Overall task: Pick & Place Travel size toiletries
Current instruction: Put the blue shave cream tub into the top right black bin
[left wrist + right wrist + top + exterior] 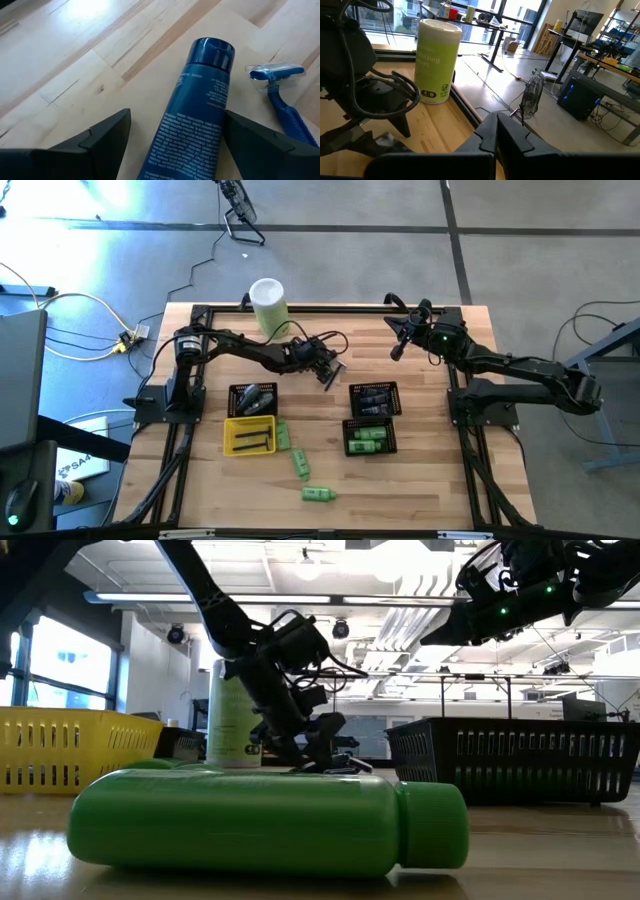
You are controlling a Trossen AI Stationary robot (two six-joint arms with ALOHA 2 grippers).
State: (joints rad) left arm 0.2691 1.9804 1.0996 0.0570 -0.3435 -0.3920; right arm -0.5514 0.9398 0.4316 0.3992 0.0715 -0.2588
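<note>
I hold my left gripper (172,145) part open astride the blue tube (192,110) near the bench's far edge, ready to close; nothing gripped yet.

Bare wood (75,55) beside the blue tube (192,120); blue razor (278,95) apparently just beside its cap end.

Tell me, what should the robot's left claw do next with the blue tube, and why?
Probably close. The left gripper is down at the table with its open fingers on either side of the dark blue tube, which lies flat beside a blue razor. Closing should grab the tube.
</note>
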